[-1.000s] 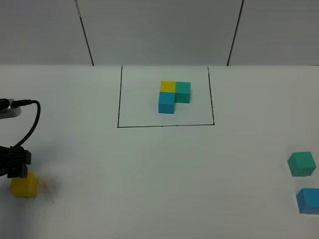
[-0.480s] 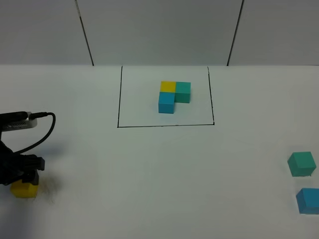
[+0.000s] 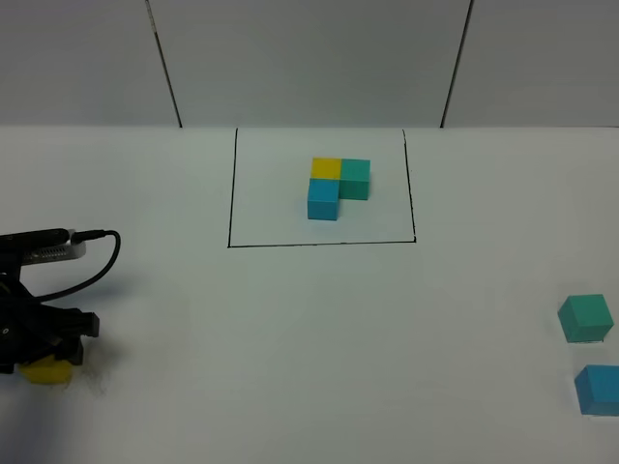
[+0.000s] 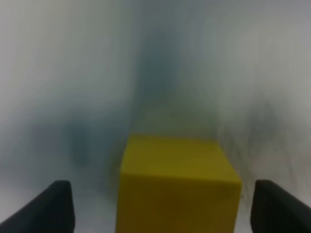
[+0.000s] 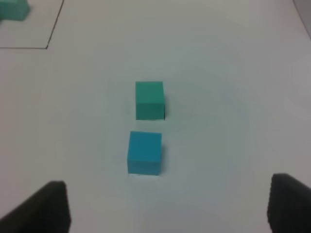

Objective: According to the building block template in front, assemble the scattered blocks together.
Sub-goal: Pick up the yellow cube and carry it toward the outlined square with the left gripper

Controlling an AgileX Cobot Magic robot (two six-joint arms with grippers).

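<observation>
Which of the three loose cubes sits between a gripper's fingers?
The yellow cube, far left: it lies between the open fingers of the left gripper. The teal-green cube and sky-blue cube sit far right, with nothing around them.

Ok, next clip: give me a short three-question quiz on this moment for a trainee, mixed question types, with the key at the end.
1. True or false: the loose yellow cube sits between the fingers of the left gripper, with a gap on each side.
2. Which loose cubes does the right wrist view show beyond the open right gripper? A) the teal-green cube and the sky-blue cube; B) yellow and sky-blue; C) yellow only.
3. Fill in: in the framed template, the cube in front of the yellow one is ____.
Key: 1 true; 2 A; 3 sky-blue.
</observation>
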